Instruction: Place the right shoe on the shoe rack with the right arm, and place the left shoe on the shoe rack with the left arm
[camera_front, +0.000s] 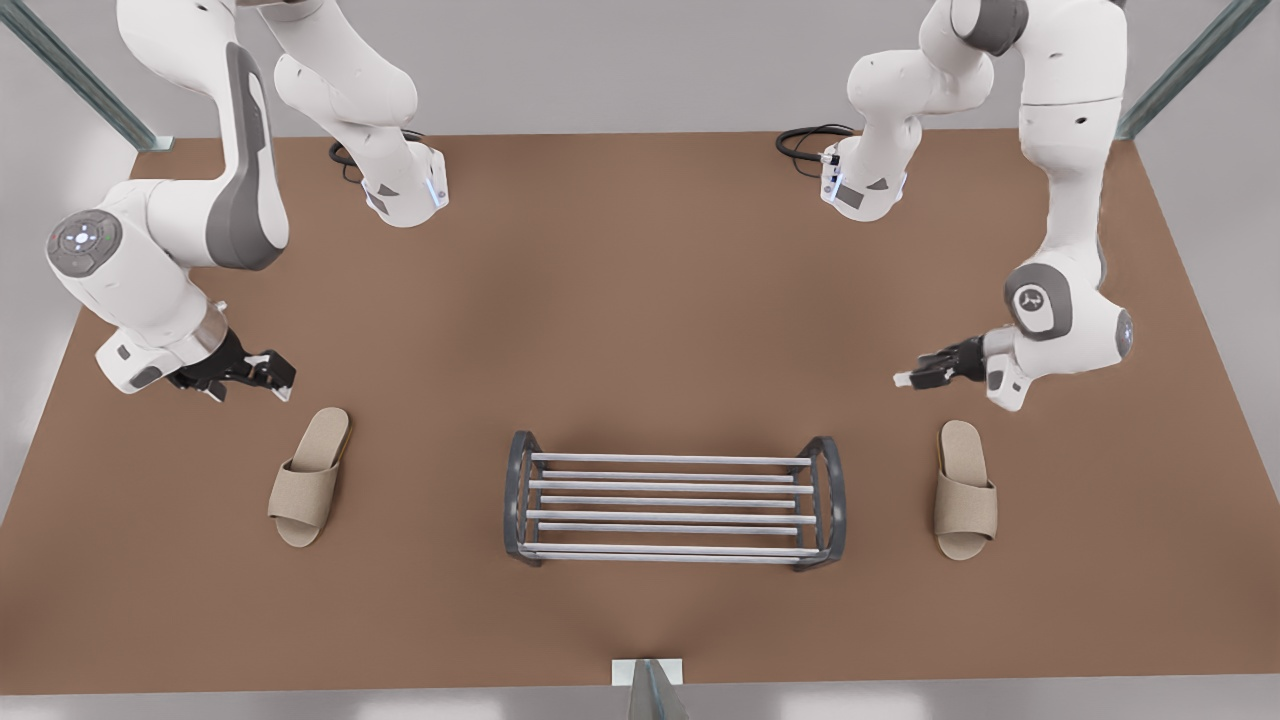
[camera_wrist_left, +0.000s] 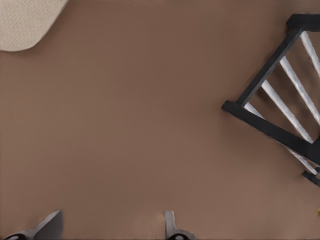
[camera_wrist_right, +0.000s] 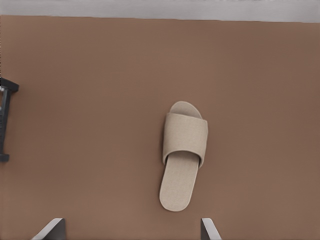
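The shoe rack (camera_front: 672, 500) stands at the counter's (camera_front: 640, 300) lower centre. The right gripper (camera_front: 268, 380) hovers with jaws released above-left of the right shoe (camera_front: 308, 478). The left gripper (camera_front: 915, 376), jaws also released, hangs above-left of the left shoe (camera_front: 965, 490).

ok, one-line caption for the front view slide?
Two beige slippers flank an empty shoe rack; both open claws hover above them.

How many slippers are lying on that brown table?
2. One slipper lies off the shoe rack's end on the front view's left, the other slipper off its end on the right. Both are flat on the table, neither held.
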